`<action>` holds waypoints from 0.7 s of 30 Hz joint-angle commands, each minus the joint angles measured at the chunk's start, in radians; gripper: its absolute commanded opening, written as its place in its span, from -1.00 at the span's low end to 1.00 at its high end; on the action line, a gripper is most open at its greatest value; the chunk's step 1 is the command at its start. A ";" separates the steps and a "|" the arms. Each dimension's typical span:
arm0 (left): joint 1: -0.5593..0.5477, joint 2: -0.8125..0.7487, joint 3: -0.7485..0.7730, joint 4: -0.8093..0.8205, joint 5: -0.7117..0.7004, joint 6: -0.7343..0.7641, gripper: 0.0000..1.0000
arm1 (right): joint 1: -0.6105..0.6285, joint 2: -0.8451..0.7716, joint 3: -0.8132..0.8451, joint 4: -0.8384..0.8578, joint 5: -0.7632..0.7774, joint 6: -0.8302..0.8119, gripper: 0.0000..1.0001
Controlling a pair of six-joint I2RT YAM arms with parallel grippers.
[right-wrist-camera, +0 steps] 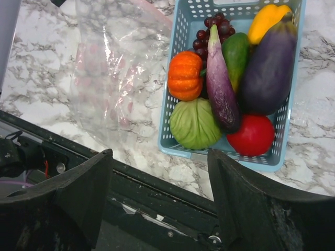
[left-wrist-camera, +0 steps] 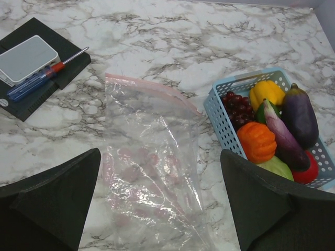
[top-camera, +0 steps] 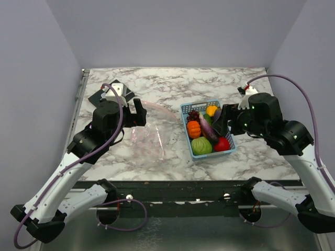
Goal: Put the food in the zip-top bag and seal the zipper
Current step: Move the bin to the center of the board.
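Food point(right-wrist-camera: 185, 75) sits heaped in a light-blue basket point(right-wrist-camera: 168, 110) on the marble table point(top-camera: 172, 83), just right of the clear zip-top bag point(left-wrist-camera: 152, 157), which lies flat with its pinkish zipper point(left-wrist-camera: 157, 90) at the far end. The left gripper point(top-camera: 137, 115) hovers over the bag, spread wide. The right gripper point(right-wrist-camera: 159, 153) hangs above the basket's near edge, fingers apart, holding nothing.

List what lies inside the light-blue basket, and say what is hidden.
The basket holds a pumpkin, cabbage, tomato, slim eggplant, fat eggplant, grapes and a yellow piece. A green piece is partly covered by the eggplants; the basket's floor is hidden.
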 commanded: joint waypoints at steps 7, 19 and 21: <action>-0.003 0.012 -0.022 -0.011 -0.028 0.015 0.98 | 0.079 0.082 -0.038 0.020 0.005 0.023 0.51; -0.003 -0.008 -0.052 -0.012 -0.020 0.024 0.98 | 0.303 0.300 -0.008 0.020 0.234 0.072 0.40; -0.003 -0.013 -0.060 -0.012 -0.017 0.024 0.98 | 0.310 0.336 -0.005 0.028 0.249 0.086 0.36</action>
